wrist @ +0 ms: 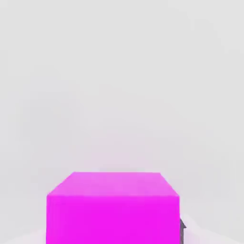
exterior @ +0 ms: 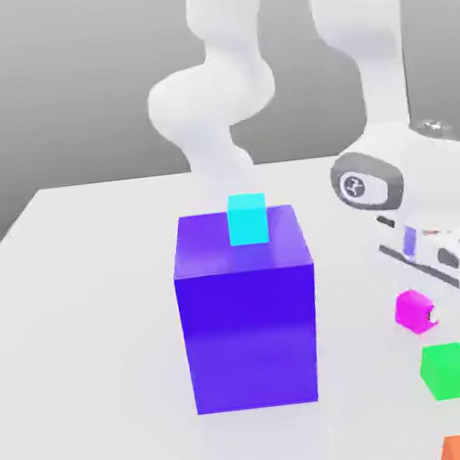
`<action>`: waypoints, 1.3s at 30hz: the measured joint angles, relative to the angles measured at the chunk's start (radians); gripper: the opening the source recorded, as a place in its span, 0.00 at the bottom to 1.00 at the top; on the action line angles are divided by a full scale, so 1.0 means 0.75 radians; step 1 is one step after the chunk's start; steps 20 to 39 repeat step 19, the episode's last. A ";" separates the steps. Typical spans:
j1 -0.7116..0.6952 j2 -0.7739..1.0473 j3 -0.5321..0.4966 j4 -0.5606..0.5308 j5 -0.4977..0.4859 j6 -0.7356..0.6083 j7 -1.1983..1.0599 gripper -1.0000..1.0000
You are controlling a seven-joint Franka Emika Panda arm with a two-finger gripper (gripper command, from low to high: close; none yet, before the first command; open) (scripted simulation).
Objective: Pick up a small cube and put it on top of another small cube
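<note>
Exterior view recorded the big blue-violet block [exterior: 249, 317] as landmark on the white table [exterior: 83, 321], the gripper [exterior: 421, 305] low to its right, closed on the small magenta cube [exterior: 413, 309], the green cube [exterior: 449, 369] just nearer, the cyan cube [exterior: 248, 219] atop the block.
</note>
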 joint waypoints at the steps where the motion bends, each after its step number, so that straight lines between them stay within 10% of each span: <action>1: -0.007 -0.047 0.011 -0.009 0.018 -0.038 -0.013 0.00; 10: -0.195 -0.129 -0.055 0.283 0.089 -0.412 -0.244 0.00; 15: -0.207 0.063 -0.065 0.345 0.081 -0.282 -0.268 0.00; 16: -0.206 0.099 -0.066 0.348 0.078 -0.248 -0.267 1.00; 39: -0.206 0.099 -0.066 0.348 0.078 -0.249 -0.267 1.00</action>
